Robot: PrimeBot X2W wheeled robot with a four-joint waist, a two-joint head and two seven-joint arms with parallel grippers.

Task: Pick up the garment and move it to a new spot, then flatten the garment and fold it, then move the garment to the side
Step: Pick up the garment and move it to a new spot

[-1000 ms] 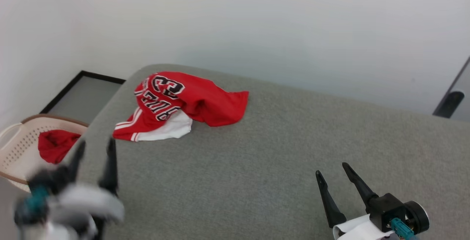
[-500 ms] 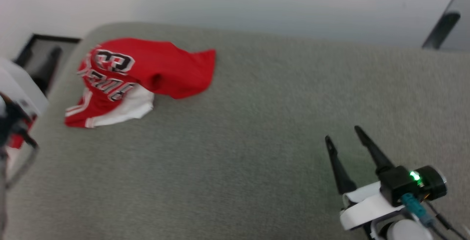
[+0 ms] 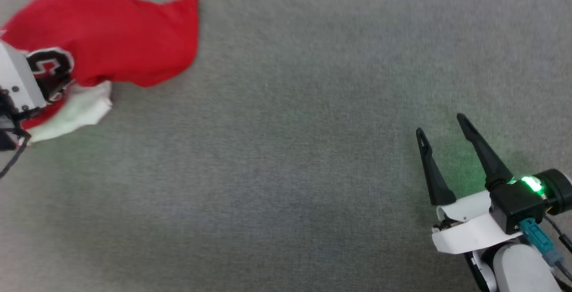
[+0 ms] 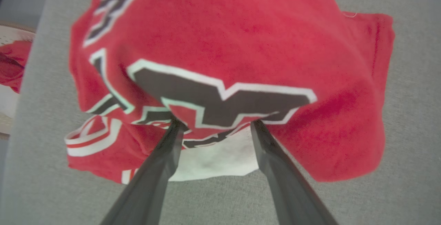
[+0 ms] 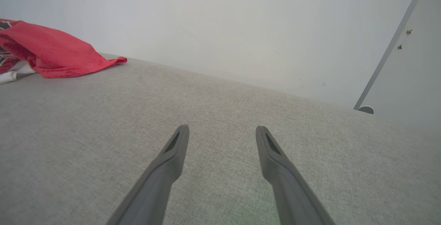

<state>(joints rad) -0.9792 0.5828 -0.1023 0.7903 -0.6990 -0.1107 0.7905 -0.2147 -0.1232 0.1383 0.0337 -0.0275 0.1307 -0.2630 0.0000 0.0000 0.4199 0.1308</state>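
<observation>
Left gripper [image 4: 216,124]: jaws spread wide and holding nothing, the two dark fingertips set at the lower edge of a bunched fold of the garment [image 4: 241,45], just above its white sleeve. We cannot tell whether the tips touch the cloth. The garment lies crumpled, its black lettering uppermost, near the far left corner of the grey fabric surface [image 3: 286,171]. A pale basket [image 4: 10,35] stands just beyond that surface's left edge.

Right gripper [image 3: 440,124]: jaws likewise spread and empty, hovering over bare surface near the right edge, well apart from the garment [image 3: 116,37].

Hazards, as we judge them:
- The fold is several layers deep. A shallow close may pinch only the top layer or the sleeve, so the garment would rise lopsided or slip free.
- A deep close may catch the grey covering beneath along with the cloth.
- The garment sits close to the left edge, so a sideways drag could carry it over toward the basket.
- Lifted by one arm alone, the bunched cloth would probably land just as crumpled, which makes flattening harder.
</observation>
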